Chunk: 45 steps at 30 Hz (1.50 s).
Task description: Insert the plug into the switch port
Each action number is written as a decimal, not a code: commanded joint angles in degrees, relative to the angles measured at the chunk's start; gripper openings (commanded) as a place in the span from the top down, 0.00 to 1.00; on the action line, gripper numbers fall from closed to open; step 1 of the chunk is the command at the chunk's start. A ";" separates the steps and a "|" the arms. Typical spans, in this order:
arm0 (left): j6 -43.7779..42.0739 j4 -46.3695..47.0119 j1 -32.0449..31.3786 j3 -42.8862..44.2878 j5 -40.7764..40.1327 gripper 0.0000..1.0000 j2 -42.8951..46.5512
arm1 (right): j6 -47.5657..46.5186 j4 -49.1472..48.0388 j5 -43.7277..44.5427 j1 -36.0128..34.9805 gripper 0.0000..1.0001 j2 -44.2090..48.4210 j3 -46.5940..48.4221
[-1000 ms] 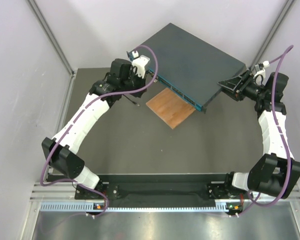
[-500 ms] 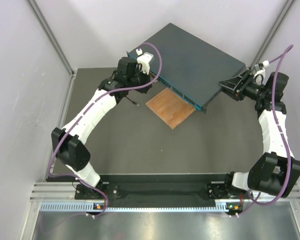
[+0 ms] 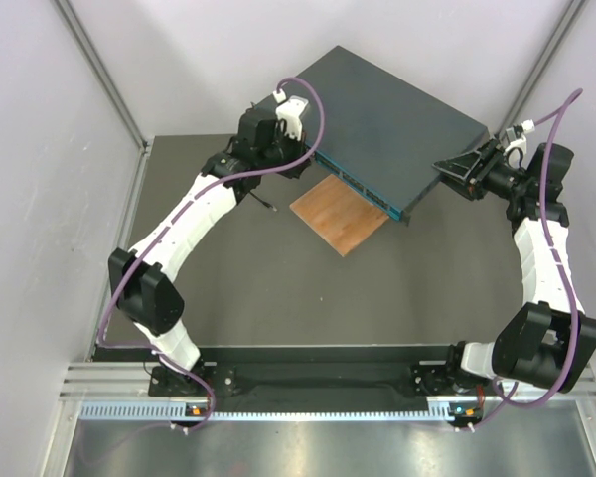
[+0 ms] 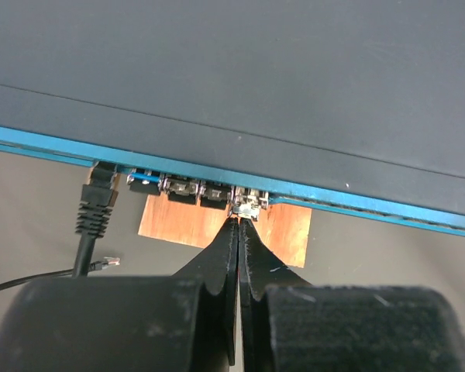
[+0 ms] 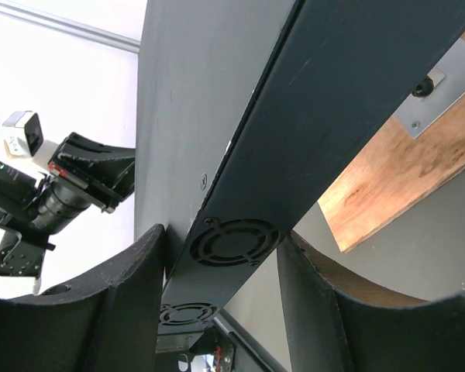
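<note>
Pale, evenly lit walls (image 3: 30, 199) enclose a dark grey tabletop (image 3: 278, 288), with metal posts (image 3: 101, 75) toward the upper corners and an aluminium rail (image 3: 328, 409) along the bottom.

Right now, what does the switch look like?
The switch is a flat, dark blue-grey metal box with a teal front row of sockets and fan grilles on one side. It sits angled at the table's back, partly over a wooden board. A black cable is plugged in; the right gripper clamps its side; the shut left gripper meets a socket.

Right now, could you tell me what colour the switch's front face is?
Teal; the switch shows it best in the left wrist view.
</note>
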State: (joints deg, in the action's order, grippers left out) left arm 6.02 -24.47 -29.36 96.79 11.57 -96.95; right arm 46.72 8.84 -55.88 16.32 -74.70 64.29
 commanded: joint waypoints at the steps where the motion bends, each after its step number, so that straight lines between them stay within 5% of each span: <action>1: 1.45 5.39 -0.26 2.00 0.12 1.00 -0.52 | -4.97 -6.99 -0.72 -2.78 1.00 -1.24 2.77; 22: 8.21 30.88 -0.34 -7.67 0.01 1.00 0.27 | -5.32 -6.82 -0.99 -2.78 1.00 -2.12 3.12; 37: -3.02 19.55 -3.06 5.42 -3.31 1.00 -5.00 | -7.87 -4.45 -0.81 -2.78 1.00 -3.26 5.05; 45: -3.03 18.76 -3.16 3.85 -3.31 1.00 -4.13 | -8.75 -3.40 -0.73 -2.78 1.00 -3.18 5.84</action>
State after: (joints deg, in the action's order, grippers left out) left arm 4.38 -22.83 -31.33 97.71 7.64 -101.78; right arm 45.19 11.33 -57.36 16.58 -76.51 66.57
